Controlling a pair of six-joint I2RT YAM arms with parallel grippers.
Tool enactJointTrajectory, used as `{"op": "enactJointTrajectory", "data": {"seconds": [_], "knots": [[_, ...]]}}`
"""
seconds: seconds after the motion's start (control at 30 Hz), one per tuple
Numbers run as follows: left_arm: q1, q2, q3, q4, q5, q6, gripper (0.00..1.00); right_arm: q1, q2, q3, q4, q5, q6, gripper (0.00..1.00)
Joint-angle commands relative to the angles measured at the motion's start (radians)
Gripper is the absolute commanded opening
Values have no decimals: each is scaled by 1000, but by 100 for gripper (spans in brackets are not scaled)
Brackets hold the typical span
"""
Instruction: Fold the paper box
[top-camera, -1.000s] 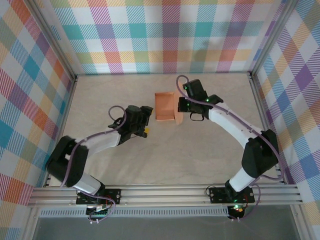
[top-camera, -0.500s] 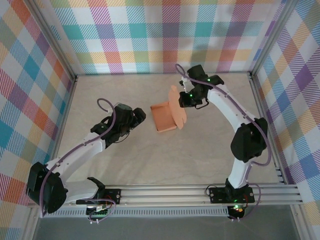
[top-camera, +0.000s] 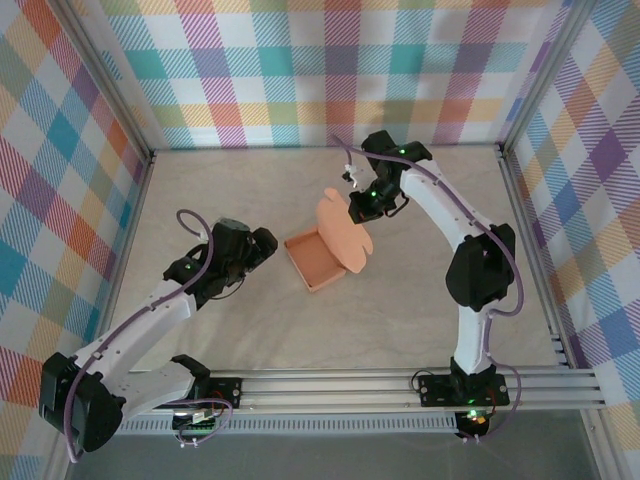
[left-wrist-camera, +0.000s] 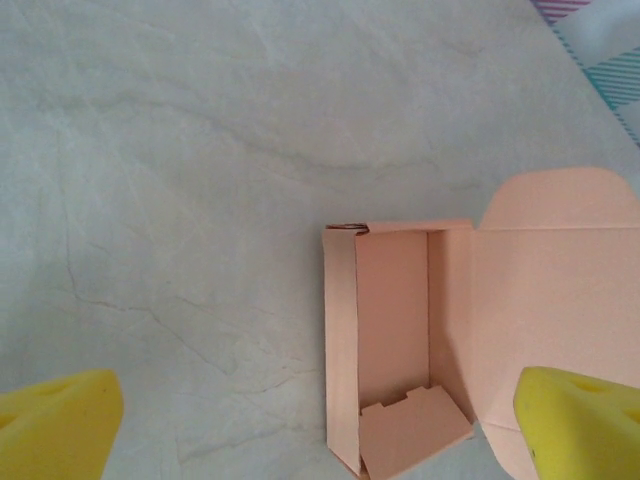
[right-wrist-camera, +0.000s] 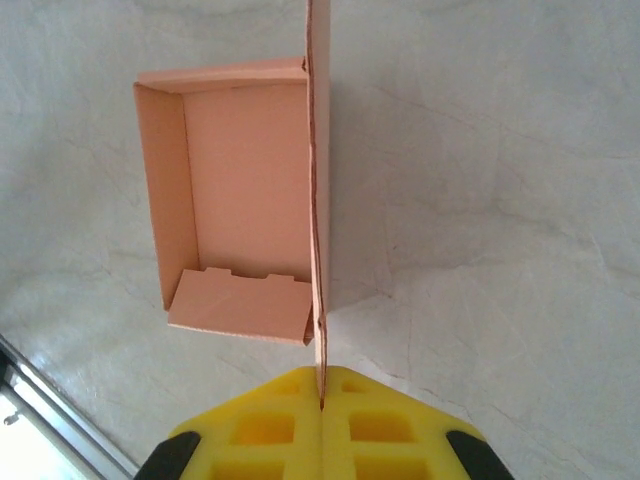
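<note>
Salmon-orange thin-card paper box (top-camera: 312, 262) is sitting near the middle of the pale marbled table (top-camera: 430, 300), between the two arms; we are seeing its shallow rectangular tray open upward, with one notched end flap (right-wrist-camera: 240, 300) leaning inward; its rounded lid panel (top-camera: 346, 232) is standing up along one long side; the right gripper (right-wrist-camera: 322, 402) is pinching the top edge of that lid between closed yellow foam pads (right-wrist-camera: 260, 430); the left gripper (top-camera: 263, 243) is hovering just beside the tray, apart from it, its yellow fingers (left-wrist-camera: 60, 425) spread wide and holding nothing.
</note>
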Motion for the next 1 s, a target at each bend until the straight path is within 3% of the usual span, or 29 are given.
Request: {"op": "enactJointTrajectory", "data": {"seconds": [0.0,0.1,0.2,0.23,0.27,0.33,0.4,0.67,0.8,0.97], "knots": [[10,-10,-26,-14,2,-22,100,15,18,19,-32,1,-45,0],[22,-6,-52,16,17,-22,100,15,7,4,27,26,6,2],[37,-2,-72,39,28,-18,100,15,-16,-24,104,49,58,27],[45,-3,-80,52,34,-15,100,15,-33,-50,151,64,83,48],[53,-3,-86,65,39,-9,100,15,-43,-62,177,73,100,58],[81,3,-93,93,61,8,100,15,-81,-85,231,88,156,73],[116,24,-90,120,90,33,100,15,-131,-128,288,97,201,81],[271,334,65,239,288,155,100,15,-438,-482,614,137,346,88],[282,561,220,259,384,210,95,16,-645,-714,768,110,397,88],[281,742,344,272,469,205,86,35,-846,-947,812,84,432,88]]}}
